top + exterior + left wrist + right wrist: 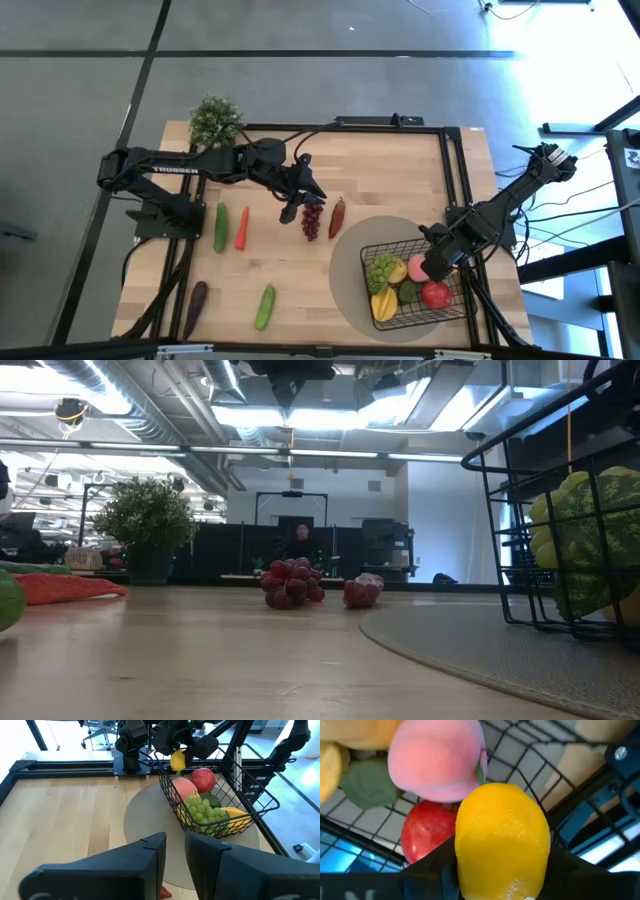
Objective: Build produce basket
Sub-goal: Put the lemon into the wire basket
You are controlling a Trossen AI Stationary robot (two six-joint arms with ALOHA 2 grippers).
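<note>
Nearest us, the lemon [502,840] sits between the right gripper [502,877] fingers over the basket [372,252] — we think they're easing apart. We're mid-drop; next, lift clear. The left gripper [300,190] hovers above the dark grapes [312,220], jaws narrowly parted, empty.

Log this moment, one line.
right gripper: holding yellow lemon over black wire-mesh basket | left gripper: above dark red grapes

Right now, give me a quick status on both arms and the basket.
Right tool over basket, lemon between its fingers. Left tool above dark red grapes. Nothing blocking.
</note>
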